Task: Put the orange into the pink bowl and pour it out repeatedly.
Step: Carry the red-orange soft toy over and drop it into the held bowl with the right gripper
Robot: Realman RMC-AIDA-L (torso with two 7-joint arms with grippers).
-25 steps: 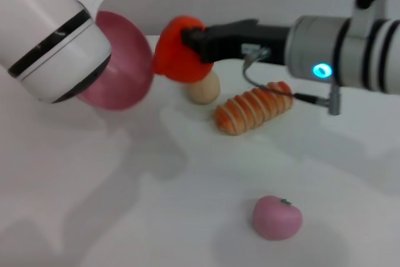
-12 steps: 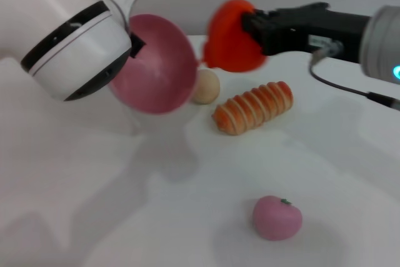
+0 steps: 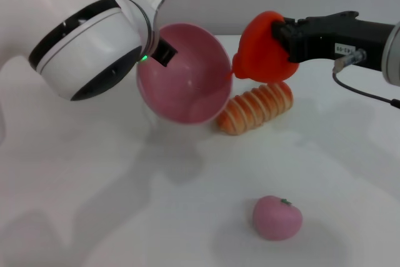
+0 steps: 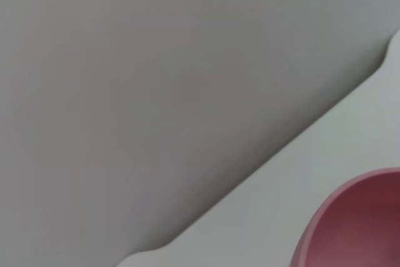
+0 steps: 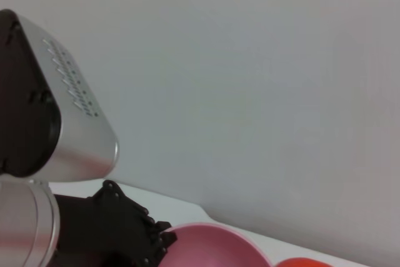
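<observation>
Left gripper (image 3: 164, 51) clamped on the rim of the pink bowl (image 3: 187, 76), bowl held in the air and tilted, mouth facing up toward the head camera. Right gripper (image 3: 282, 42) closed around the orange (image 3: 262, 54), held aloft just beside the bowl's rim at 3 o'clock. Bread loaf (image 3: 256, 107) lies on the table (image 3: 94, 204) below the orange; small pink toy fruit (image 3: 277, 217) at 6 o'clock
</observation>
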